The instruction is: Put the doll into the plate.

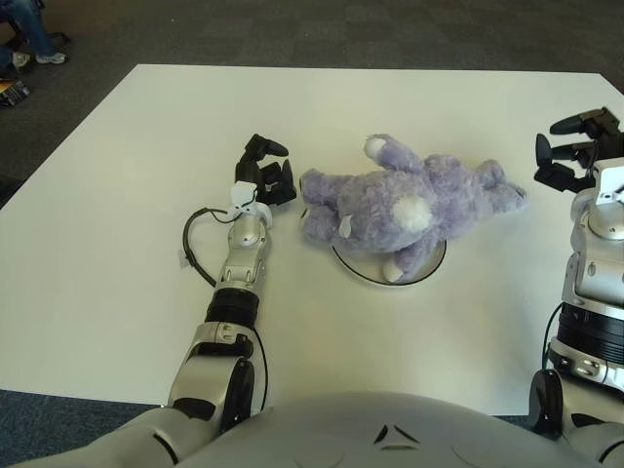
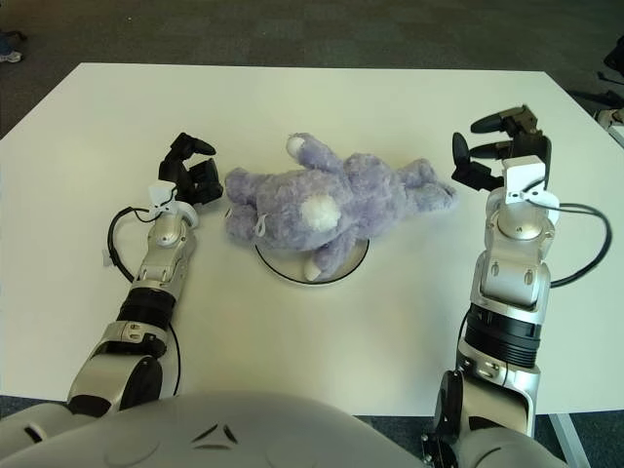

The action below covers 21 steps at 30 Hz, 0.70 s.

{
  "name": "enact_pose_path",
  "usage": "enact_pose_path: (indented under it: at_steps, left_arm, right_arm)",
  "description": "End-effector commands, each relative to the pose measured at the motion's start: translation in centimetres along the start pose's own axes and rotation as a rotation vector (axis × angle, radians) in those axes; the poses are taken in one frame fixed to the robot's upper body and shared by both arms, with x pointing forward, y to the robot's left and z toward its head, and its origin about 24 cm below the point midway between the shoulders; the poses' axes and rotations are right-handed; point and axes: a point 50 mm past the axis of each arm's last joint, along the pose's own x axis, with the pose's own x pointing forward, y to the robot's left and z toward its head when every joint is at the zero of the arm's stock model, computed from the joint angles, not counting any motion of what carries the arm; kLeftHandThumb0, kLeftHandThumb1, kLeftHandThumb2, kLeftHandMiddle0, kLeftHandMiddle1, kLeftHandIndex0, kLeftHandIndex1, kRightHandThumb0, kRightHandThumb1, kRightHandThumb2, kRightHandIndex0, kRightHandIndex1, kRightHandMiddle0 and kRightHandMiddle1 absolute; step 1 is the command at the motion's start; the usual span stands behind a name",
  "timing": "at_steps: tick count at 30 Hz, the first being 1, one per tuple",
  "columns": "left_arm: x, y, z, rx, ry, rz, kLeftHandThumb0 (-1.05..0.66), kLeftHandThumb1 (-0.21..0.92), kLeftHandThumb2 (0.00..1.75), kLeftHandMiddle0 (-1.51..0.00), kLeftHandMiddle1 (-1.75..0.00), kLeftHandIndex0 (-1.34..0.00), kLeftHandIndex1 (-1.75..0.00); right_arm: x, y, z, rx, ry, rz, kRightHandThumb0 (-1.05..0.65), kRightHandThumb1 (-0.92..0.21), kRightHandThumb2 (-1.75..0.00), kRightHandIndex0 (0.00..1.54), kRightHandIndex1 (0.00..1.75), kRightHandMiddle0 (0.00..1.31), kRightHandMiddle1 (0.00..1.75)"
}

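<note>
A: Start nearest the robot. What comes first?

B: The grey torso fills the bottom edge, and both forearms reach out from it over the white table (image 1: pixel 107 224). The left arm runs up the left side, with a thin black cable (image 1: pixel 191 246) looping out beside its wrist onto the tabletop.

A: And the hands themselves?

B: The left hand (image 1: pixel 265 175) shows just left of the doll's feet, its black fingers loosely curled with nothing between them. It is close to the plush, but I cannot say that it touches. The right hand (image 2: pixel 495 148) is upright on the right side, just beyond the doll's ears, its fingers bent and spread with nothing held.

A: Where is the doll?

B: The purple plush doll (image 2: pixel 327 201) lies on its side across the middle of the table, legs toward the left hand, head stretching toward the right hand. Its belly and near arm lie over the plate (image 2: pixel 346 269), a white dish with a dark rim, of which only the near arc shows beneath the fur.

A: Anything farther back?

B: Bare tabletop, then dark grey carpet (image 1: pixel 322 29) beyond the far edge.
</note>
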Motion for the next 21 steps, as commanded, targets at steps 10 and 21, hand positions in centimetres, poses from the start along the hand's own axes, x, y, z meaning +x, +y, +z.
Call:
enact_pose_path:
  at_steps: [10,21]
  left_arm:
    - [-0.8,0.8,-1.1,0.008,0.046,0.006,-0.47,0.35,1.28,-1.19,-1.75,-0.58,-1.75]
    - [-0.7,0.9,-1.1,0.013,0.051,-0.003,-0.47,0.35,1.27,-1.18,-1.75,-0.58,-1.75]
  right_arm:
    - [0.4,0.0,-3.9,0.263,0.065,-0.059,0.00,-0.06,-1.57,0.84,1.63,0.58,1.75]
    - [-0.1,0.7,-4.7,0.439,0.043,-0.033,0.00,0.00,-1.66,0.87,1.68,0.61,1.75]
